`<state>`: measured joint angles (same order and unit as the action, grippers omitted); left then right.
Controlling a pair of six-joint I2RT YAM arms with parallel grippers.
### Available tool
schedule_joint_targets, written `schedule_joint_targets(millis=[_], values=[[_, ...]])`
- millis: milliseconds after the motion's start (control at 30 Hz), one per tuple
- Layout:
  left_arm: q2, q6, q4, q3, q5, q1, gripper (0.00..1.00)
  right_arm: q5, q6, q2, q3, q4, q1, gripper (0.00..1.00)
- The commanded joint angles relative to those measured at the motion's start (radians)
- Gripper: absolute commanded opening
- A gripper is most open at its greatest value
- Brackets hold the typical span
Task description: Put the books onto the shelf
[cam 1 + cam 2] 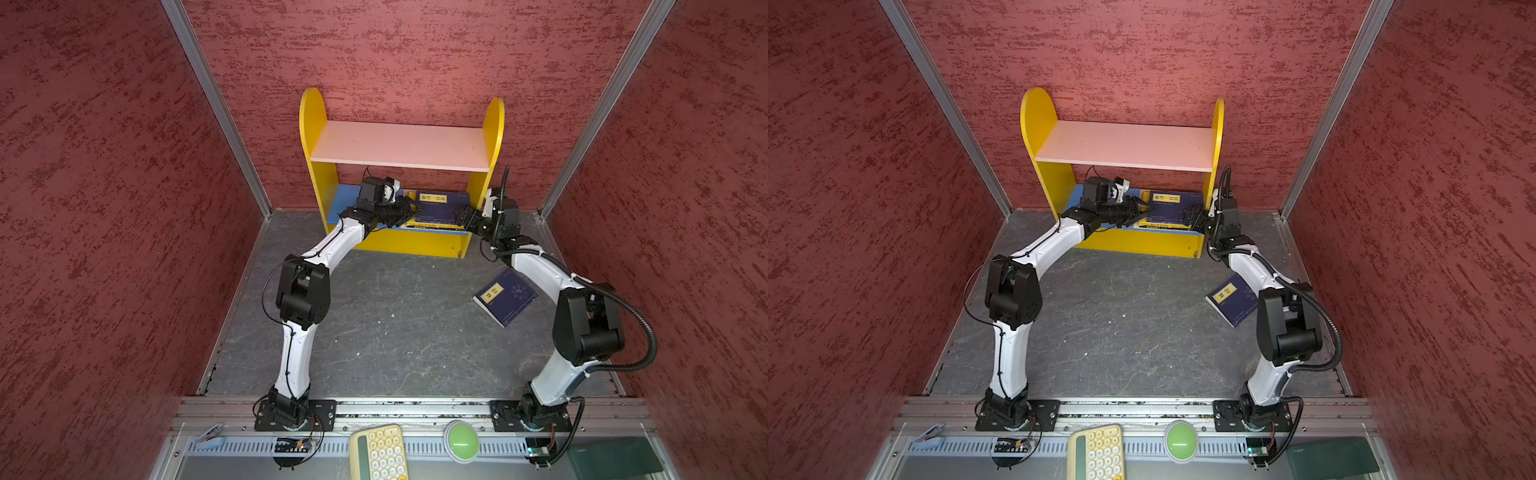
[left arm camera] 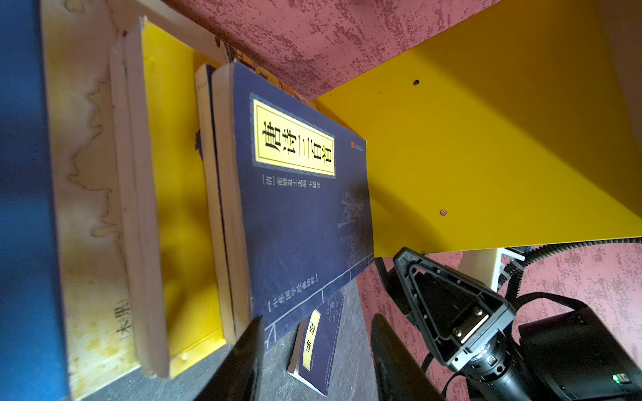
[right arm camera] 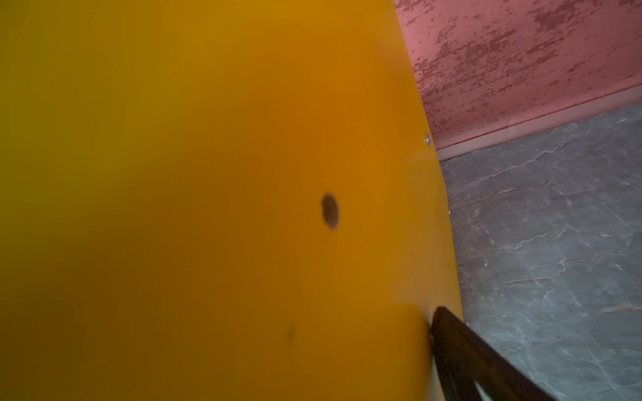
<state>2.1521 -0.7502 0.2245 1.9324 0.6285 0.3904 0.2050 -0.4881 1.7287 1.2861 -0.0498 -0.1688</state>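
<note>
Navy book (image 2: 298, 222) on shelf (image 2: 486, 156) reads 唐诗三百首.

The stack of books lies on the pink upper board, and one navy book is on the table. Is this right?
No: the stack lies on the blue lower board, as both top views show. The navy book is on the table.

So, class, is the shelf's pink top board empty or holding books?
Empty. The top board is bare in both top views; the books lie stacked on the lower board.
</note>
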Motion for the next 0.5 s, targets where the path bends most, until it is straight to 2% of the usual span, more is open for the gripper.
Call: schedule_joint_targets(millis=[0, 233, 467], values=[[0.0, 0.013, 0.009, 0.03, -0.007, 0.005, 0.5, 0.049, 0.083, -0.05, -0.032, 0.047, -0.008, 0.99], [0.023, -0.016, 0.016, 0.053, -0.012, -0.006, 0.49, 0.057, 0.159, -0.073, -0.074, 0.082, -0.008, 0.98], [0.051, -0.046, 0.026, 0.085, 0.0, -0.016, 0.48, 0.044, 0.17, -0.04, -0.061, 0.046, -0.008, 0.97]])
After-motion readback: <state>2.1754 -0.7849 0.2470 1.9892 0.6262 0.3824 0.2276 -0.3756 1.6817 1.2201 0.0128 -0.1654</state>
